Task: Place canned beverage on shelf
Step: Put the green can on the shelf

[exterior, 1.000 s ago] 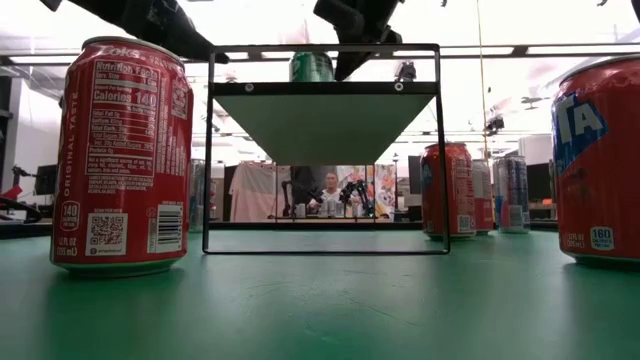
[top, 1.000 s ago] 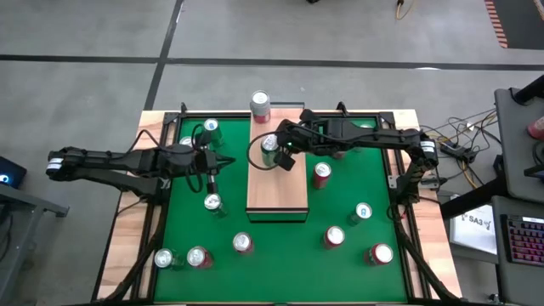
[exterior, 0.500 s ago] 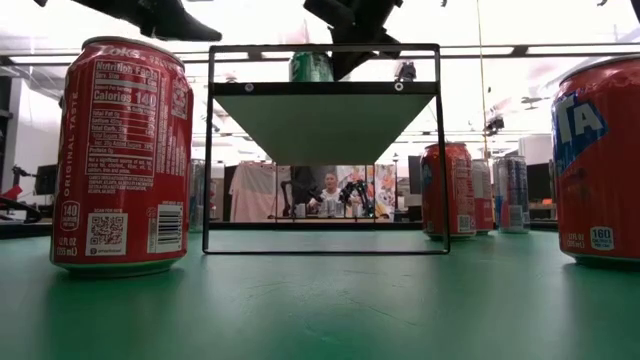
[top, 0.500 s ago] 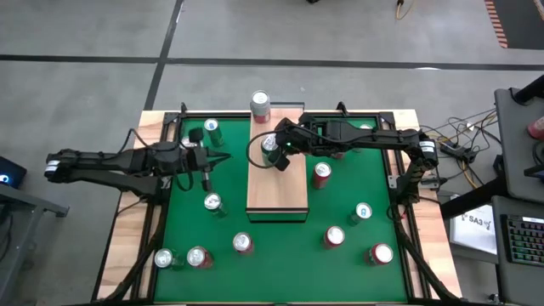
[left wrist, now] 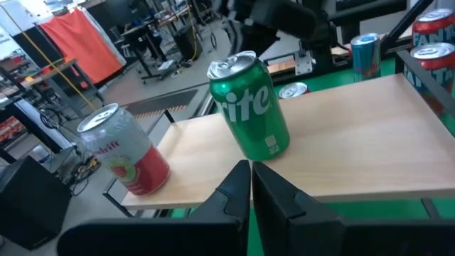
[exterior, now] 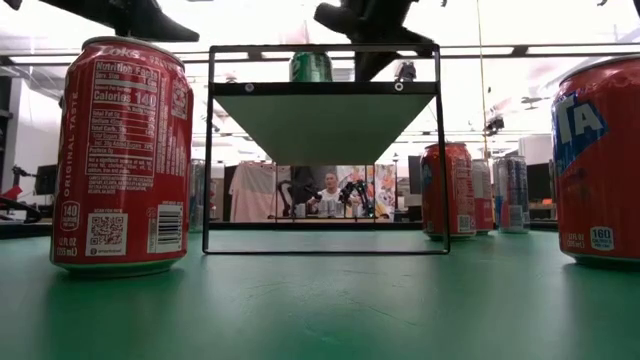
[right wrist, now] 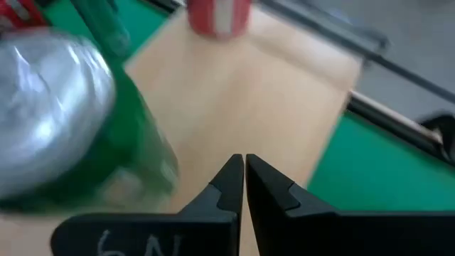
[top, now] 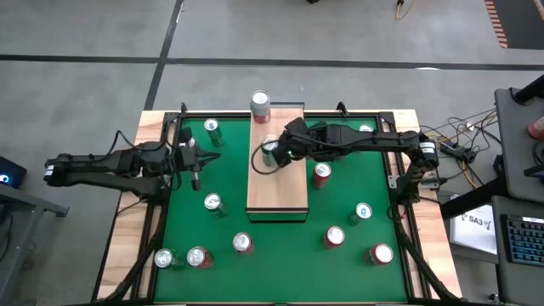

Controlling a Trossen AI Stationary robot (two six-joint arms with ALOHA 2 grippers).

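on the shelf (top: 277, 191) the near half lies bare; a green can (top: 269, 150) and a red can (top: 260, 105) block its far end, with the right gripper (top: 284, 154) just beside the green one.

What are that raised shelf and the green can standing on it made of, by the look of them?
The shelf looks like pale wood with a matt finish: faint grain runs along the board, which sits on a thin dark frame, probably metal. The green can looks like printed metal, likely aluminium: its bare silvery top with a pull tab shines.
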